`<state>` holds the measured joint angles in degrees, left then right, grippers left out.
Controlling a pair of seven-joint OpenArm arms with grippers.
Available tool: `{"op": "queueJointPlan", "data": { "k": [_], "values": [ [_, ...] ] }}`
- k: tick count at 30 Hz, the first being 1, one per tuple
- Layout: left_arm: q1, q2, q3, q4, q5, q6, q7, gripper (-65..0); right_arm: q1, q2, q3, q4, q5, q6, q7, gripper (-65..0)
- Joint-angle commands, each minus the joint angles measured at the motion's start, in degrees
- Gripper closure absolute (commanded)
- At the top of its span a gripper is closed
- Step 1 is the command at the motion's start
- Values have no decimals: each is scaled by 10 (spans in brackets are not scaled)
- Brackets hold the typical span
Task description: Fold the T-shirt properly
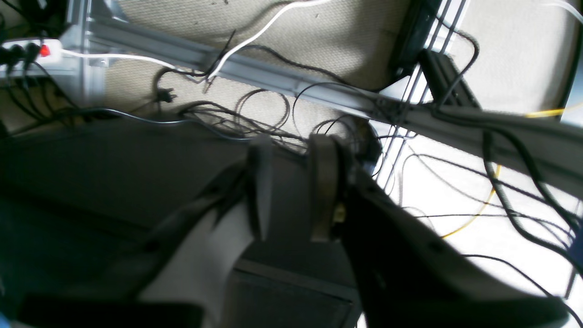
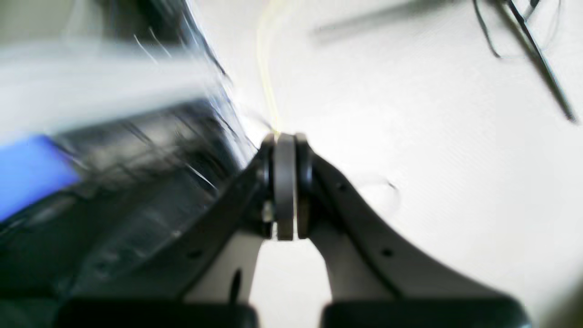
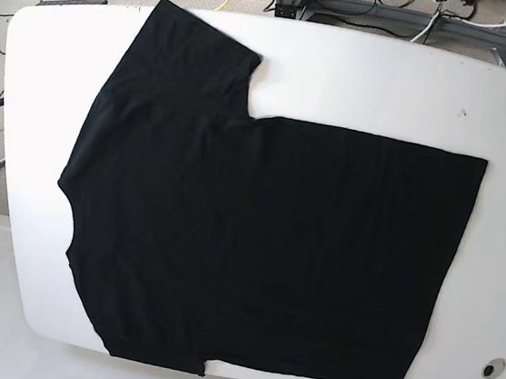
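- Right gripper (image 2: 285, 187) (on the base view's left side, though out of that frame) is clenched on nothing, pads pressed flat together over bare white surface.
- Shirt (image 3: 257, 236) lies spread plain side up on the table (image 3: 367, 74), one sleeve toward the far left corner, hem toward the right; neither arm is near it.
- Left gripper (image 1: 291, 187) has a clear gap between its fingers, nothing in it; whether it is closing I cannot tell.
- Risk: the near edge of the shirt lies at the table's rim, so a careless pull there could drag cloth off.
- Only the base view shows the shirt; the wrist views give jaws, and the left one floor cables (image 1: 255, 105), blurred.
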<state>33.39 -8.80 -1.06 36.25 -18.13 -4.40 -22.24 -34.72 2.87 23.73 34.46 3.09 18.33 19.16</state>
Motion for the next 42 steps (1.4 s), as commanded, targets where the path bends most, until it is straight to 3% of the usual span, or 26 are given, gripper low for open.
{"op": "queueJointPlan", "data": {
  "k": [1, 6, 22, 42],
  "values": [
    [37, -10, 0, 43, -3, 6, 12, -89, -48, 1, 0, 39, 19, 5, -15, 0],
    [92, -25, 3, 139, -5, 3, 31, -94, -103, -3, -4, 125, 35, 27, -24, -3],
    [169, -55, 0, 280, -6, -3, 60, -106, -173, -9, -8, 231, 16, 17, -17, -5],
    [230, -76, -10, 425, 2, -9, 79, -100, -227, -2, -15, 377, 29, 36, -12, 0]
  ]
}}
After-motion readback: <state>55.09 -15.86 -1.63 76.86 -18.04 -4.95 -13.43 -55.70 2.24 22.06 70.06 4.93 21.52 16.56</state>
